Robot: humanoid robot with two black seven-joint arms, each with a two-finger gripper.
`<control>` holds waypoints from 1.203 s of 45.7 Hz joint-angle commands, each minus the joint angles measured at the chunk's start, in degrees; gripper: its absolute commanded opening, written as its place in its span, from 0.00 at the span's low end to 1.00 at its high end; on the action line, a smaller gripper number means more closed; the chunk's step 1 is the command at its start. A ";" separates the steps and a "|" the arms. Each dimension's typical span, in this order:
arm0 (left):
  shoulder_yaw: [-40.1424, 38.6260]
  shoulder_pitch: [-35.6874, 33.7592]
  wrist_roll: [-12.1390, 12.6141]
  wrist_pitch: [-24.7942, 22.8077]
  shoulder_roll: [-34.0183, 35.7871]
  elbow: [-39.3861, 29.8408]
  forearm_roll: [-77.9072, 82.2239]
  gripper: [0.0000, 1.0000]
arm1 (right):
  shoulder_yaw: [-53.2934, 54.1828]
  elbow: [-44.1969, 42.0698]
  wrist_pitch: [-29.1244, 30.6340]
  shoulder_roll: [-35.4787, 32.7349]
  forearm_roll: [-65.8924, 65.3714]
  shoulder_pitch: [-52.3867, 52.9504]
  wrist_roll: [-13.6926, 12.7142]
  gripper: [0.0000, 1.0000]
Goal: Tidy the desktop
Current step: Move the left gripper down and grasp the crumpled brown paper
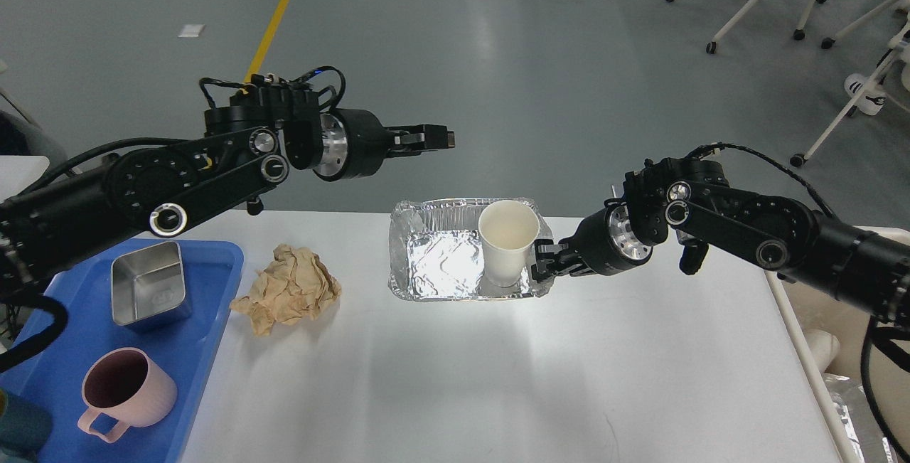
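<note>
A foil tray is held in the air above the white desktop [498,378], near its far edge. A white paper cup [506,239] stands upright in the tray's right end. A crumpled brown paper ball [290,289] lies on the desktop to the left of the tray. My left gripper [426,139] hovers above and left of the cup, beyond the far edge, open by a small gap and empty. My right gripper [544,264] is shut on the foil tray's right rim, beside the cup.
A blue tray [210,328] at the left holds a steel square container [149,292], a pink mug [124,388] and a teal item [21,427]. A cream bin [817,306] stands off the desktop's right edge. Chairs stand far back right.
</note>
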 commanded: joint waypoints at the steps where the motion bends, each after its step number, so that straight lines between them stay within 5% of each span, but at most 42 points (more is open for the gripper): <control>1: 0.10 2.95 0.09 0.18 11.84 -9.94 0.23 0.57 | -0.01 0.00 0.00 0.03 -0.03 -0.06 -0.01 0.00; 5: 0.01 6.11 0.01 0.26 20.72 -15.22 0.50 0.58 | -0.01 -0.09 0.00 0.20 -0.03 -0.06 -0.01 0.00; 8: -0.69 10.23 -0.08 2.10 29.40 -20.04 0.58 0.78 | -0.01 -0.09 -0.09 0.20 -0.03 -0.06 -0.01 0.00; 11: -0.96 13.58 -0.17 5.62 35.23 -22.87 0.58 0.87 | -0.10 -0.18 -0.09 0.11 -0.12 -0.06 -0.01 0.00; 22: -1.40 21.49 -1.84 14.32 46.84 -27.97 0.23 0.88 | -0.10 -0.18 -0.09 -0.06 -0.12 -0.14 -0.01 0.00; 43: -1.13 29.23 -3.33 20.04 51.68 -30.96 -0.03 0.97 | -0.10 -0.18 -0.17 -0.06 -0.21 -0.76 -0.01 0.00; 55: -1.48 29.32 -3.25 20.22 42.91 -24.47 -0.56 0.97 | -0.01 -0.18 -0.26 0.03 -0.21 -0.76 -0.01 0.00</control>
